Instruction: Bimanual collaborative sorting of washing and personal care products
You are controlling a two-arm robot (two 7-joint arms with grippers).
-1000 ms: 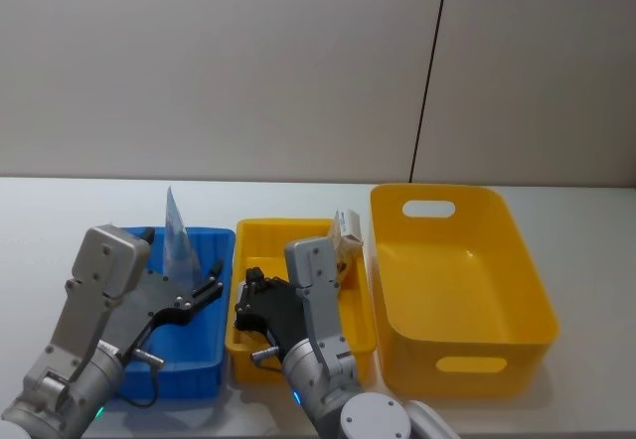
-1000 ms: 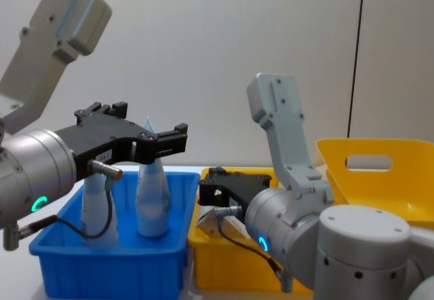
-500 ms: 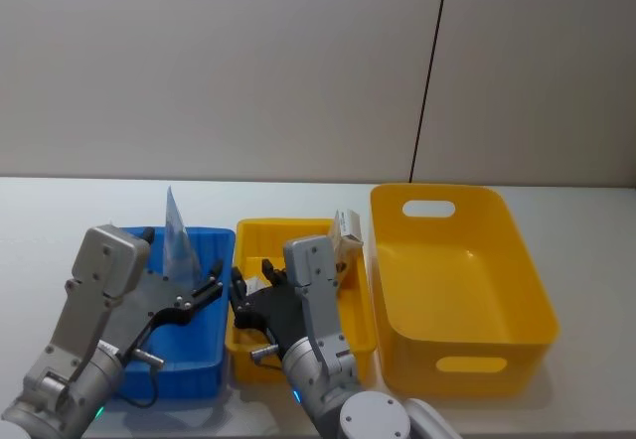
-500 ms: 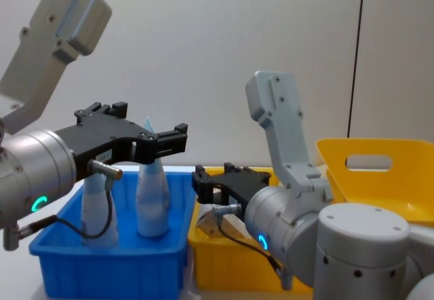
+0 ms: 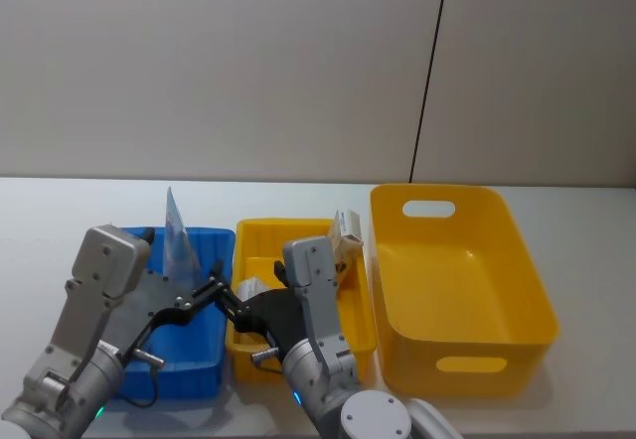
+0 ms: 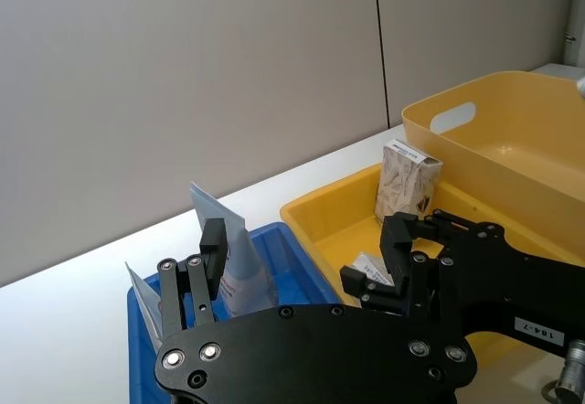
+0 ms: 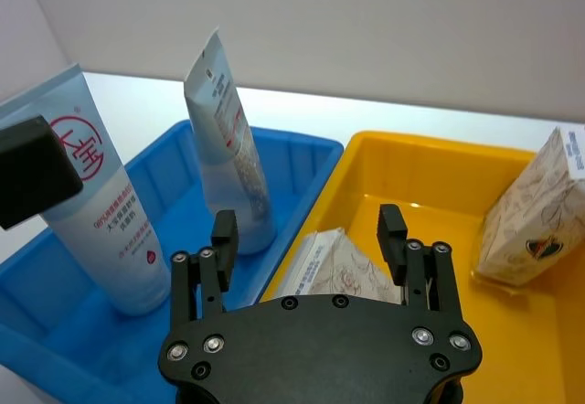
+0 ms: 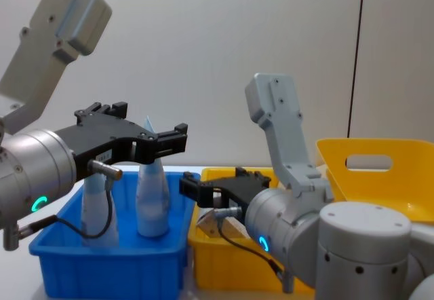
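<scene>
Left pincer (image 6: 306, 239), wide open, empty, hangs above the blue bin (image 7: 297, 162). The right wrist view shows a printed tube (image 7: 91, 185) and a plainer tube (image 7: 228, 148) standing inside. Right pincer (image 7: 309, 230), spread, empty, hovers over a carton (image 7: 324, 253) lying in the yellow bin (image 7: 439, 171).

- Three bins are sitting side by side on the table (image 5: 60, 211): left bin (image 5: 214, 232), middle bin (image 5: 288, 224), right bin (image 5: 542, 305).
- A tube (image 8: 152, 201) and a second tube (image 8: 93, 205) are standing upright, side by side, in the left bin.
- A carton (image 5: 347, 230) is standing in the middle bin's far right corner, beside the right bin.
- A pack (image 7: 324, 256) is lying in the middle bin's near left part.
- The left gripper (image 5: 199, 298) is hanging over the left bin.
- The right gripper (image 5: 237, 305) is hanging over the rims where the left and middle bins are meeting, above the pack.
</scene>
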